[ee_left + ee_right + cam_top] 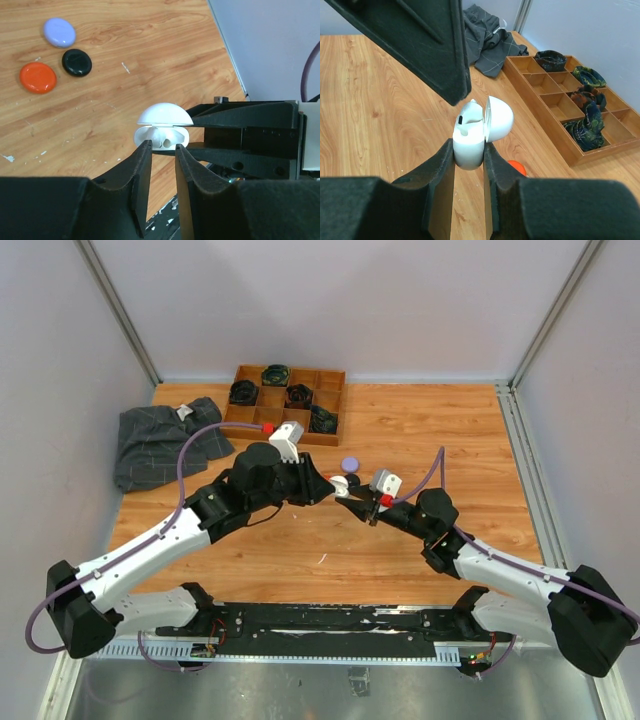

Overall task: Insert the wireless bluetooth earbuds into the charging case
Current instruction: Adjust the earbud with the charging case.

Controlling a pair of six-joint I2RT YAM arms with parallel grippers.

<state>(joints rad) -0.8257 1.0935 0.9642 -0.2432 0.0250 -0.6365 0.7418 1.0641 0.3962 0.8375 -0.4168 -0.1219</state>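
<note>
Looking down the right wrist camera, I see the right pincer clenched on the white charging case, one finger pressed to each side of its body. The lid is flipped open and stands upright beside it. A white earbud with a small dark spot sits in the open mouth; how deep it goes is hidden by the case wall.

From the left wrist camera, the left pincer has its fingers a narrow slit apart, tips right at the case's open edge. The earbud shows as pale shapes just past those tips. I cannot tell whether the fingers are pinching it or only beside it.

In the top view both pincers meet mid-surface and the case shows small and white between their tips.

Three round pucks lie on the wooden surface well apart from the case: a lilac puck, a black puck and an orange-red puck. In the right wrist view the orange-red one is half hidden behind a finger. A faint pale stroke on the black puck is too small for me to read.

A wooden tray at the far edge holds dark bundles I cannot make out, and a grey cloth lies left of it.
</note>
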